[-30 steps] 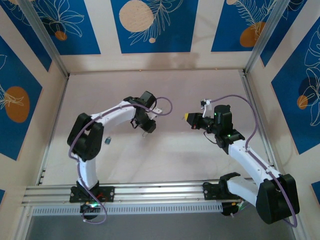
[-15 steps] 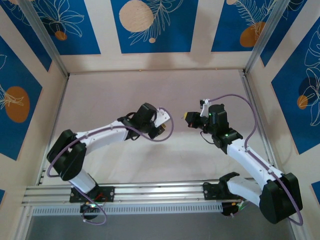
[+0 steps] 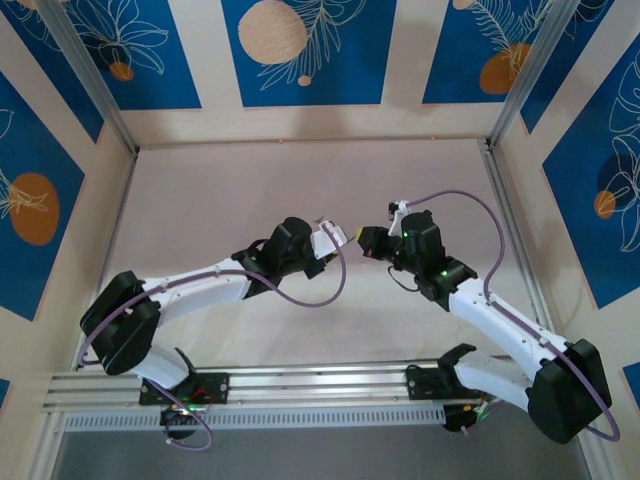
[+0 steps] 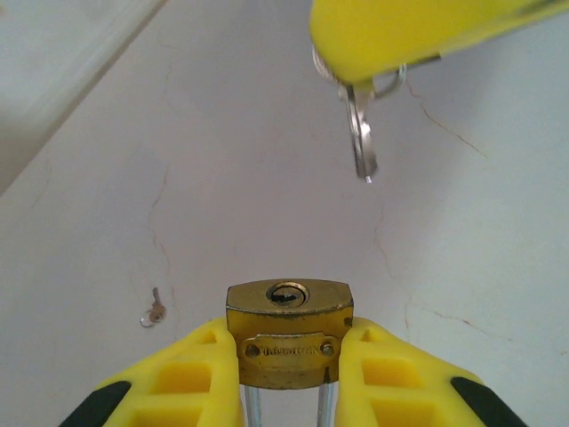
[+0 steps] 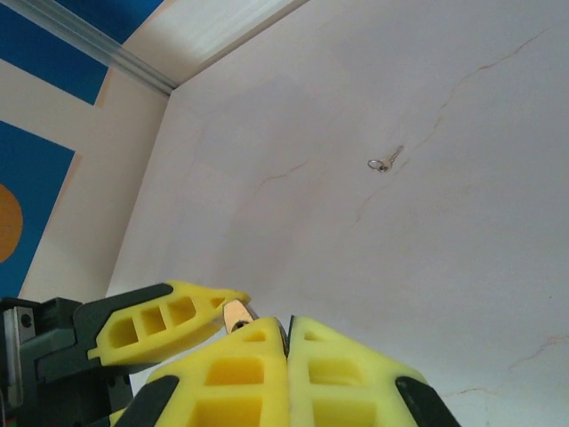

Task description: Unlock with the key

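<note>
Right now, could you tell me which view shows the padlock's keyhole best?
Left wrist: the padlock, clamped in the left gripper, faces its keyhole to the lens. Right wrist catches a brass sliver of it; in top external it is too small to tell.

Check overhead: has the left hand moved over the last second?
Yes. Against the back wall's middle blue panel, the left hand, gripping the padlock, has swung right, toward that panel's right edge and the right hand.

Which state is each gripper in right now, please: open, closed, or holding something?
Left gripper: closed on the brass padlock.
Right gripper: closed, holding the key.
</note>
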`<move>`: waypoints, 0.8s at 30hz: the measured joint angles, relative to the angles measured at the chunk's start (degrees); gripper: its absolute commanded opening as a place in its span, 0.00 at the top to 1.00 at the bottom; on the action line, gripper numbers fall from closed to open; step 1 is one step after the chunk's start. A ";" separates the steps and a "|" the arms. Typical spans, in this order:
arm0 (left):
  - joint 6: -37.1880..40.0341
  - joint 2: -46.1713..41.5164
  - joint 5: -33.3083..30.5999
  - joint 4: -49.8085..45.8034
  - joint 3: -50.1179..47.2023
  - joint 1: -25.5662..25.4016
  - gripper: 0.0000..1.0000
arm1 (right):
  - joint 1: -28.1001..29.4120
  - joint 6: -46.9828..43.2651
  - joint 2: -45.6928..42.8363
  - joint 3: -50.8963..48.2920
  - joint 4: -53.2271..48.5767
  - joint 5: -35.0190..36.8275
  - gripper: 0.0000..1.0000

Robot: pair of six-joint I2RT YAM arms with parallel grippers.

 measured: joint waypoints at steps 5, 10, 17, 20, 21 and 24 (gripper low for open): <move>0.13 -0.04 -0.63 0.68 -0.02 -0.37 0.79 | 1.62 0.66 1.11 0.00 1.38 1.18 0.99; 0.13 -0.04 -1.03 1.07 -0.02 -0.76 0.79 | 2.14 0.83 1.97 0.00 2.36 1.31 0.99; 0.11 -0.04 -1.20 1.49 -0.02 -0.83 0.80 | 2.54 1.27 4.09 0.00 2.78 1.42 0.99; 0.09 -0.04 -1.22 1.51 -0.02 -0.85 0.80 | 2.64 1.25 4.17 0.00 3.28 1.57 0.98; 0.09 -0.04 -1.22 1.51 -0.02 -0.85 0.80 | 2.64 1.25 4.17 0.02 3.56 1.64 0.99; 0.09 -0.04 -1.22 1.49 -0.02 -1.03 0.80 | 2.64 1.25 4.15 0.11 3.91 2.12 0.99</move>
